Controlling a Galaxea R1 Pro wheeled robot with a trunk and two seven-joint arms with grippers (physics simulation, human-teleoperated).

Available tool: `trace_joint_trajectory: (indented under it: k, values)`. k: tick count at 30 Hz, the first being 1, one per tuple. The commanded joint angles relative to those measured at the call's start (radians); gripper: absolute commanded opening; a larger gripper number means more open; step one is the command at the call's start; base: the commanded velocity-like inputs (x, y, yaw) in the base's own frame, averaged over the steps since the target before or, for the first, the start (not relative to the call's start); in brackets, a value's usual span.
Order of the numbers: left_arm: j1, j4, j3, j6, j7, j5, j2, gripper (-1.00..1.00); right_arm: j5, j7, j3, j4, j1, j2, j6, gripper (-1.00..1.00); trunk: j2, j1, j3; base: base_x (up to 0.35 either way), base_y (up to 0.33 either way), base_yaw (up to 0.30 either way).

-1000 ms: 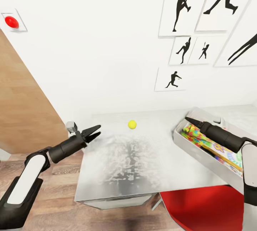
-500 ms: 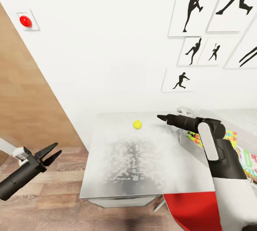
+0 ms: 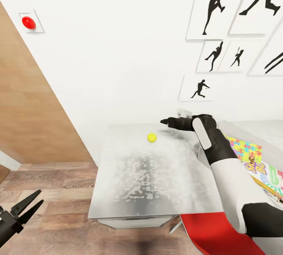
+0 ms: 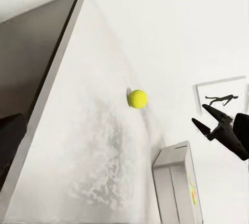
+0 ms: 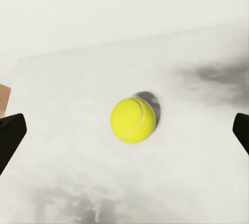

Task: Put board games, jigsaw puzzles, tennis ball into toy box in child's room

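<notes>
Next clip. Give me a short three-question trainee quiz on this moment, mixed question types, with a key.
1. True or false: the tennis ball lies inside the toy box.
2. Which gripper is nearer the ball? A) left gripper B) right gripper
3. Fill in: the ball rests on the ____.

Key:
1. False; it sits on the table, apart from the box.
2. B; its fingers frame the ball in the right wrist view, spread open.
3. Table.

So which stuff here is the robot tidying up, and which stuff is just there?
For the job:
tennis ball
table
jigsaw puzzle
Skip-Bo board game
right gripper, reaching over the ball

Just there:
baseball-player pictures
red chair seat
red wall button
</notes>
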Motion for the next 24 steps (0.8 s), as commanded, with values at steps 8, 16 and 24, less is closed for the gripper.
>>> trace_joint_trajectory:
  k: [8, 16, 24]
  values:
    - [0.044, 0.011, -0.002, -0.041, -0.001, -0.136, -0.072, 1.00, 0.031, -0.043, 0.022, 0.227, -0.125, 0.048, -0.065, 1.00, -0.002, 0.001, -0.006, 0.000, 0.000, 0.004]
    - [0.040, 0.014, 0.004, -0.046, 0.031, -0.234, -0.114, 1.00, 0.033, -0.053, 0.029, 0.313, -0.158, 0.076, -0.095, 1.00, -0.002, 0.001, -0.008, 0.000, 0.000, 0.005]
    - [0.005, 0.019, -0.003, -0.047, 0.138, -0.258, -0.161, 1.00, 0.034, -0.057, 0.037, 0.343, -0.156, 0.118, -0.089, 1.00, -0.002, 0.001, -0.008, 0.000, 0.000, 0.001]
